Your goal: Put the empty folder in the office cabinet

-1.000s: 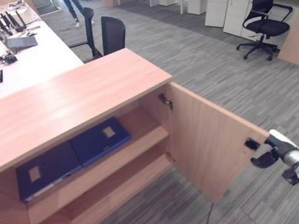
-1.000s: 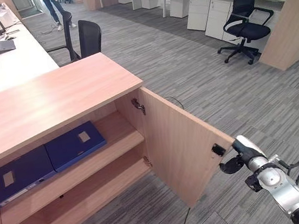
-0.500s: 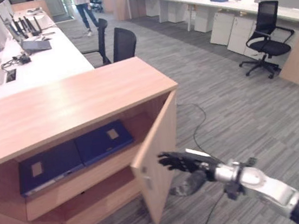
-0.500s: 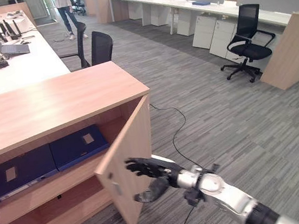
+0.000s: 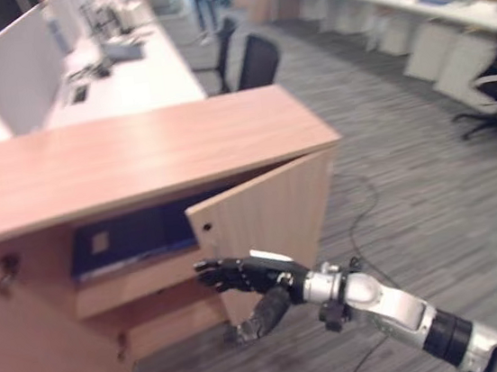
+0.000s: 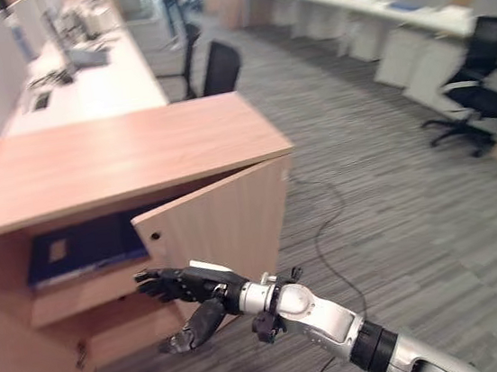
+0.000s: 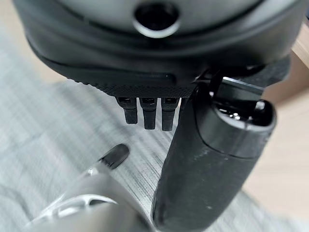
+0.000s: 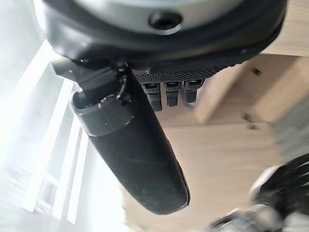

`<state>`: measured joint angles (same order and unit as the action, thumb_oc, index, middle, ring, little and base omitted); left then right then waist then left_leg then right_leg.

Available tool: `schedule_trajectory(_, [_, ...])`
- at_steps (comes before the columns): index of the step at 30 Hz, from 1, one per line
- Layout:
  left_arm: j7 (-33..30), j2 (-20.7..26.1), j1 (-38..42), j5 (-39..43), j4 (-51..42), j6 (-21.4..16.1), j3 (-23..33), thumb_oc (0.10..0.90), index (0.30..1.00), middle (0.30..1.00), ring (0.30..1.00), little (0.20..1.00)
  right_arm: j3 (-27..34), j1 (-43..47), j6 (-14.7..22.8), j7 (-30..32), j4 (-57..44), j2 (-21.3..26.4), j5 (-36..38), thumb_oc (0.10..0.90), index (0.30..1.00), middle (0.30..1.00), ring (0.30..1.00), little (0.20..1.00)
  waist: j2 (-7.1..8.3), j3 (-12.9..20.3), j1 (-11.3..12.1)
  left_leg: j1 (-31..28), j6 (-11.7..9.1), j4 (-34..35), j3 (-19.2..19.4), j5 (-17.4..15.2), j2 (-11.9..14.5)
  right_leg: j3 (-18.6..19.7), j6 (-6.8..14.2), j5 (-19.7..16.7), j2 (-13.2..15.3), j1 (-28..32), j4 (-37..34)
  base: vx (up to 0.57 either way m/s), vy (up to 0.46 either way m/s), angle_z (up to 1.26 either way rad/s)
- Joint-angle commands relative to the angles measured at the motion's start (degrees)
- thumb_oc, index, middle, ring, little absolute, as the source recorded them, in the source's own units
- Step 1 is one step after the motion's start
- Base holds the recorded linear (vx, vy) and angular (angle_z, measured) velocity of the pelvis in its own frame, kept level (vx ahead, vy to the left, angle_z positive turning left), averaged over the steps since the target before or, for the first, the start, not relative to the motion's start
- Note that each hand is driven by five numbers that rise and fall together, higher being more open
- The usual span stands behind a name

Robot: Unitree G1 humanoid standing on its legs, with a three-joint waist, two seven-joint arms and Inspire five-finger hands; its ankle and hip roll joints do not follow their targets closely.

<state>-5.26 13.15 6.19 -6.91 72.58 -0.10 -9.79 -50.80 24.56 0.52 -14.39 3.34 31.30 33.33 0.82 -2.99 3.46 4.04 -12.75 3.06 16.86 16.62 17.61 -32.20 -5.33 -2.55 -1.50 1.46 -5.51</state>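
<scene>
Folder [image 5: 133,239] lies flat on the cabinet's [image 5: 136,154] upper shelf. Right hand [image 5: 241,276], fingers straight and holding nothing, is against the half-shut door [image 5: 261,216]. Push flat near the free edge until it's flush.

Matt wood-grain cabinet [image 5: 136,154], ribbed grey carpet [image 5: 434,218]

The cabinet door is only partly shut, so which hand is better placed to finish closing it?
The right hand: its straight fingers reach along the front of the half-closed door. The left hand hangs low over the carpet.
</scene>
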Motion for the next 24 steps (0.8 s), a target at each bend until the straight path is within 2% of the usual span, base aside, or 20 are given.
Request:
schedule_trajectory(1, [-1.44,2.40,0.80,3.97,1.22,-0.69,-1.08,0.800,0.900,0.900,0.900,0.900,5.48,3.64,4.89,1.08,-4.37,-3.26,-2.79,0.800,0.900,0.900,0.900,0.900,2.82,-3.06,0.10,-3.81,1.98,-11.97,1.47,-10.00,1.71,2.24,5.61,10.37,3.96,2.67,1.12,-0.12,-0.034,0.72])
schedule_trajectory(2, [-1.22,2.22,0.63,4.27,1.27,-0.57,-0.68,0.800,0.900,0.900,0.900,0.900,6.18,2.42,4.28,1.24,-4.40,-2.57,-3.98,0.800,0.900,0.900,0.900,0.900,2.85,-3.06,0.10,-4.20,2.55,-13.46,1.87,-12.98,0.98,1.04,5.61,10.48,4.50,2.27,1.44,-0.11,0.032,0.88])
schedule_trajectory(3, [-0.55,1.93,-0.10,3.49,1.78,-0.42,0.28,0.800,0.900,0.900,0.900,0.900,8.67,-1.25,3.52,1.11,-4.00,-0.80,-5.81,0.800,0.900,0.900,0.900,0.900,2.77,-3.03,0.14,-5.70,3.45,-15.87,3.07,-17.64,-1.08,-1.91,5.66,10.53,5.47,1.58,2.06,-0.15,0.053,1.13])
schedule_trajectory(4, [-0.20,1.80,-0.72,2.55,2.00,-0.29,0.52,0.800,0.900,0.900,0.900,0.900,10.40,-3.84,3.02,1.06,-4.09,0.15,-6.11,0.800,0.900,0.900,0.900,0.900,2.53,-2.91,0.07,-6.66,3.72,-15.94,3.67,-19.50,-2.19,-3.91,5.82,10.41,6.10,1.34,2.48,-0.15,0.105,1.39])
schedule_trajectory(8, [1.00,1.75,-2.77,0.22,2.48,-0.10,1.25,0.800,0.900,0.900,0.900,0.900,15.51,-10.88,1.71,0.67,-3.94,3.28,-9.05,0.800,0.900,0.900,0.900,0.900,1.07,-2.15,-0.32,-8.97,4.12,-12.97,3.92,-22.37,-5.07,-8.32,6.32,9.79,7.82,1.32,3.29,-0.04,0.117,1.19])
schedule_trajectory(9, [1.43,1.42,-3.60,-0.61,2.67,-0.02,1.33,0.800,0.900,0.900,0.900,0.900,17.17,-13.17,1.39,0.70,-3.92,4.02,-10.85,0.800,0.900,0.900,0.900,0.900,0.43,-1.75,-0.38,-9.39,4.70,-10.62,4.12,-22.82,-5.76,-10.08,6.92,9.04,8.82,1.21,3.91,0.00,0.136,1.53])
schedule_trajectory(10, [1.42,1.41,-3.66,-0.61,2.65,-0.02,1.26,0.800,0.900,0.900,0.900,0.900,17.24,-13.31,1.36,0.69,-4.01,4.07,-10.87,0.800,0.900,0.900,0.900,0.900,0.42,-1.68,-0.42,-9.41,4.74,-10.48,4.04,-22.74,-5.84,-10.18,6.98,9.03,8.89,1.22,3.93,-0.01,0.253,0.84])
schedule_trajectory(11, [2.23,1.19,-4.24,-1.51,2.48,-0.15,1.59,0.800,0.900,0.900,0.900,0.900,19.00,-16.01,0.65,0.62,-2.50,4.72,-14.07,0.800,0.900,0.900,0.900,0.900,-0.55,-1.33,-0.06,-9.65,4.86,-6.69,3.96,-21.96,-6.48,-11.27,7.68,7.91,9.95,1.34,4.19,-0.03,0.281,0.98])
schedule_trajectory(13, [2.27,1.53,-5.26,-2.16,2.10,-0.32,1.91,0.800,0.900,0.900,0.900,0.900,20.88,-19.29,0.34,0.59,-0.29,4.90,-17.79,0.800,0.900,0.900,0.900,0.900,-1.46,-0.87,0.73,-10.35,5.52,-1.28,2.47,-20.63,-8.28,-12.86,8.60,6.85,11.78,1.42,5.39,-0.06,0.369,0.89])
schedule_trajectory(15, [1.85,1.64,-5.58,-1.90,1.88,-0.32,2.06,0.800,0.900,0.900,0.900,0.900,21.94,-21.99,-0.75,1.06,5.13,3.33,-22.53,0.800,0.900,0.900,0.900,0.900,-2.39,-1.37,1.97,-9.83,7.48,1.67,-0.21,-19.78,-10.40,-14.52,10.24,4.88,15.69,0.53,9.04,-0.10,0.310,0.78])
schedule_trajectory(16, [1.83,1.69,-5.60,-1.88,1.86,-0.31,1.97,0.800,0.900,0.900,0.900,0.900,21.97,-21.96,-0.56,1.07,5.43,3.12,-22.71,0.800,0.900,0.900,0.900,0.900,-2.31,-1.31,1.87,-9.74,7.65,1.68,-0.41,-19.80,-10.58,-14.68,10.42,4.81,15.96,0.49,9.25,-0.08,0.204,0.54])
schedule_trajectory(18, [1.48,1.61,-5.81,-1.41,1.56,-0.56,1.60,0.800,0.900,0.900,0.900,0.900,22.55,-22.40,-1.16,2.54,12.33,0.98,-25.74,0.800,0.900,0.900,0.900,0.900,-2.52,-1.75,2.79,-8.89,9.14,1.94,-2.61,-20.25,-12.47,-16.07,11.82,2.96,18.92,0.38,11.03,-0.11,0.276,0.78])
schedule_trajectory(19, [1.02,1.41,-6.19,-1.59,1.88,-0.75,0.76,0.800,0.900,0.900,0.900,0.900,23.55,-22.22,-1.36,4.45,19.08,-2.00,-28.14,0.800,0.900,0.900,0.900,0.900,-2.36,-2.12,3.46,-7.79,10.48,1.94,-4.64,-20.62,-14.52,-17.53,13.35,1.11,21.57,0.70,11.91,-0.11,0.251,0.83])
schedule_trajectory(20, [1.02,1.46,-6.18,-1.58,1.89,-0.76,0.76,0.800,0.900,0.900,0.900,0.900,23.54,-22.17,-1.29,4.47,19.19,-2.09,-28.16,0.800,0.900,0.900,0.900,0.900,-2.30,-2.13,3.38,-7.77,10.53,1.94,-4.72,-20.61,-14.59,-17.61,13.41,1.10,21.66,0.73,11.96,-0.12,0.276,0.72])
schedule_trajectory(21, [0.58,0.95,-6.72,-0.55,2.41,-0.84,1.34,0.800,0.900,0.900,0.900,0.900,24.92,-22.87,-1.99,6.46,25.33,-5.18,-29.47,0.800,0.900,0.900,0.900,0.900,-2.41,-2.28,4.52,-7.05,11.34,1.94,-6.43,-20.68,-16.00,-19.11,14.28,0.05,23.42,1.41,12.62,-0.07,0.169,0.74])
schedule_trajectory(23, [0.09,0.89,-7.51,2.18,3.35,-0.91,3.64,0.800,0.900,0.900,0.900,0.900,27.35,-23.91,-2.40,8.49,32.90,-9.18,-27.97,0.800,0.900,0.900,0.900,0.900,-2.20,-2.12,6.00,-6.52,11.92,1.94,-8.54,-20.60,-17.52,-21.05,15.33,-0.77,24.89,2.55,12.94,-0.06,0.163,0.70])
schedule_trajectory(24, [0.08,0.99,-7.46,2.23,3.37,-0.94,3.55,0.800,0.900,0.900,0.900,0.900,27.39,-23.76,-2.17,8.55,33.25,-9.38,-27.97,0.800,0.900,0.900,0.900,0.900,-2.06,-2.13,5.84,-6.43,12.01,1.94,-8.76,-20.50,-17.65,-21.38,15.34,-0.85,24.98,2.69,12.86,-0.02,0.076,0.59])
